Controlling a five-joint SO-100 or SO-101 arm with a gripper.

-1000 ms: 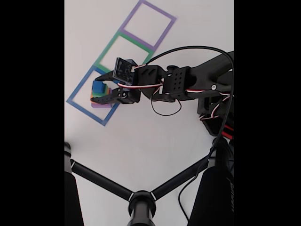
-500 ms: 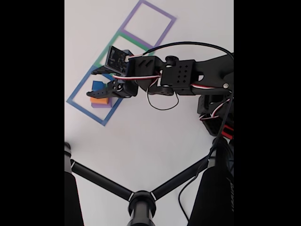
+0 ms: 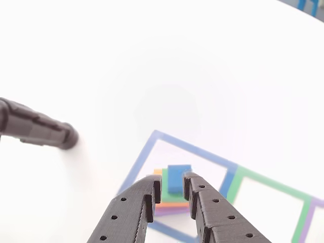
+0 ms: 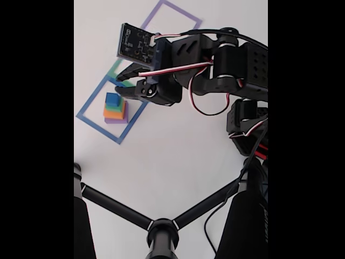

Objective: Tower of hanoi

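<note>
The tower of hanoi [image 4: 115,110] stands stacked inside the blue square outline [image 4: 97,129]: purple at the bottom, then orange, green, and the blue cube [image 3: 178,177] on top. My gripper [image 4: 121,86] hangs above and just behind the stack, apart from it. In the other view its two black fingers [image 3: 147,200] reach up from the bottom edge, and my gripper [image 3: 171,183] is open with nothing in it. The blue cube shows through the gap, on top of the stack.
A green outline [image 3: 238,174] and a purple outline [image 4: 188,38] continue the row past the blue one. Black stand legs [image 4: 116,208] cross the near table, and one foot [image 3: 35,130] shows at the left of the other view. The arm's base and cables [image 4: 245,129] are at right.
The gripper has lifted up and back from the stack, and the wrist has tilted upward. The stack stays in the blue outline with the blue cube on top.
</note>
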